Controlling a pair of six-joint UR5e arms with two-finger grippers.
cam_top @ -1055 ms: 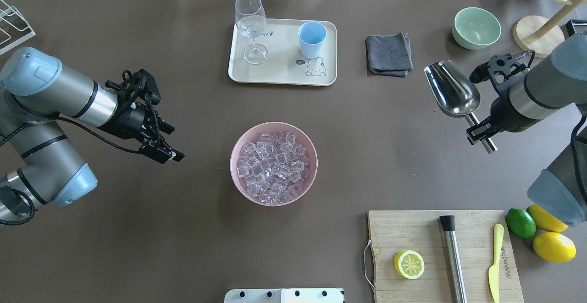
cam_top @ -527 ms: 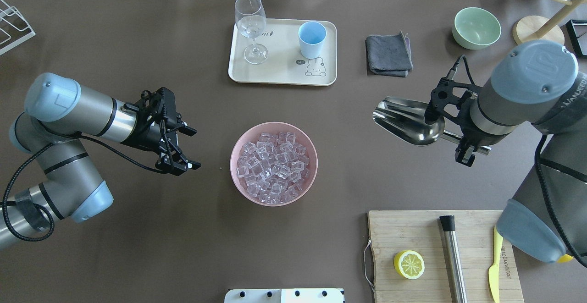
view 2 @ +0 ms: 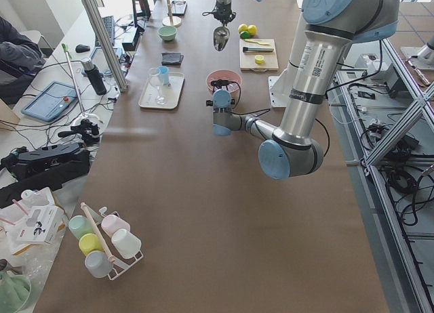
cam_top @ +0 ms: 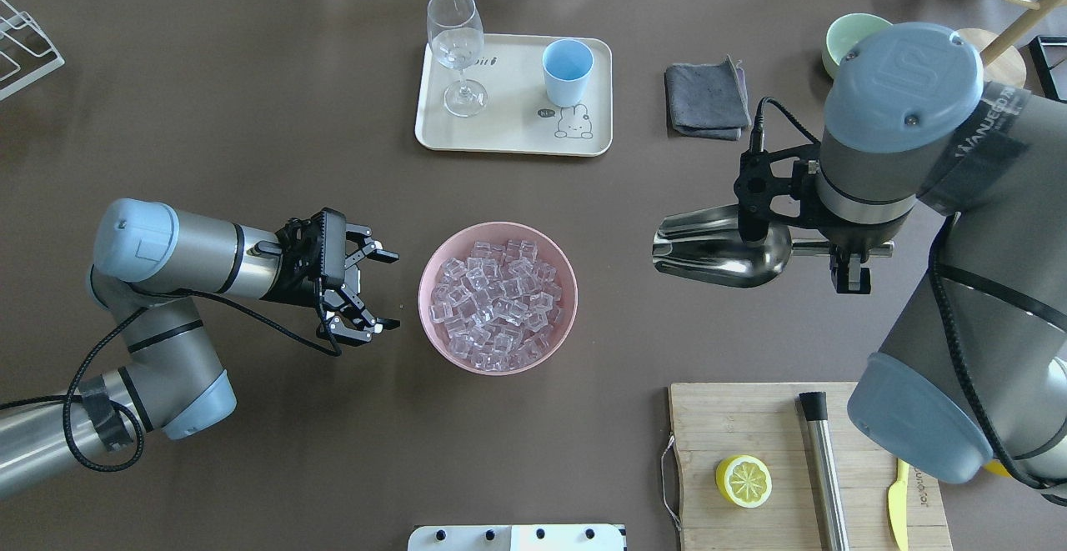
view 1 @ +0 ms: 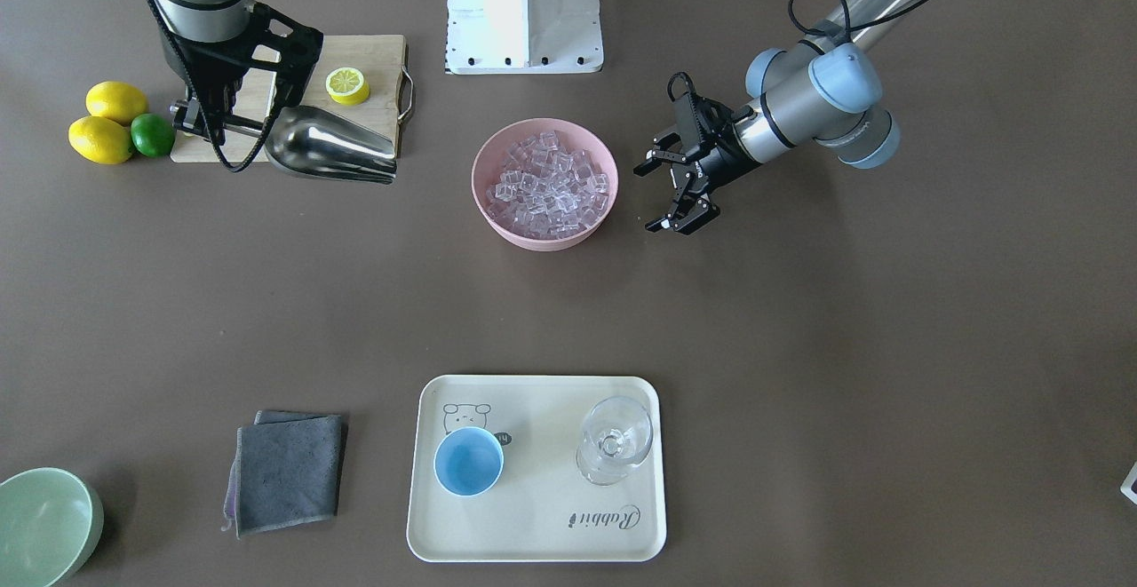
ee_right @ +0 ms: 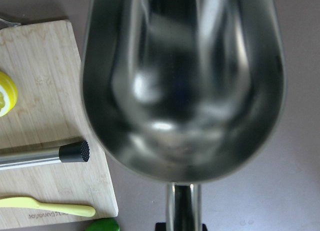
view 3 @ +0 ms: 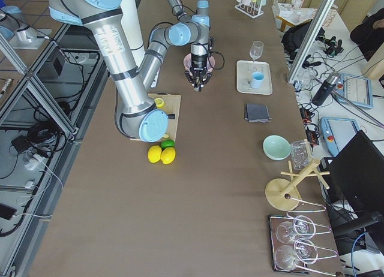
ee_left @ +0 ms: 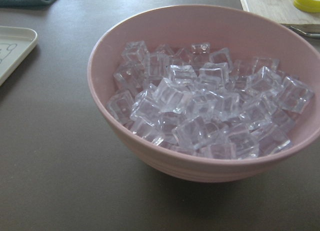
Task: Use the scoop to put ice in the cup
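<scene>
The ice (cam_top: 498, 303) is a heap of clear cubes in a pink bowl (cam_top: 433, 263) at the table's middle; it also shows in the front view (view 1: 546, 186) and the left wrist view (ee_left: 200, 106). The light-blue cup (cam_top: 567, 72) stands empty on a cream tray (cam_top: 508, 130). My right gripper (cam_top: 842, 257) is shut on the handle of the steel scoop (cam_top: 717, 247), held level in the air right of the bowl, mouth toward the bowl; the scoop is empty in the right wrist view (ee_right: 182, 86). My left gripper (cam_top: 385, 291) is open and empty, just left of the bowl.
A clear stemmed glass (cam_top: 456, 47) shares the tray. A grey cloth (cam_top: 707, 101) and a green bowl (cam_top: 838, 38) lie at the back right. A cutting board (cam_top: 775, 434) with a lemon half (cam_top: 743, 481), steel cylinder (cam_top: 823, 463) and yellow knife (cam_top: 897, 497) is at the front right.
My left gripper has moved right, up to the pink bowl's left side. My right arm has swung the scoop left and turned it level, its mouth toward the bowl.
</scene>
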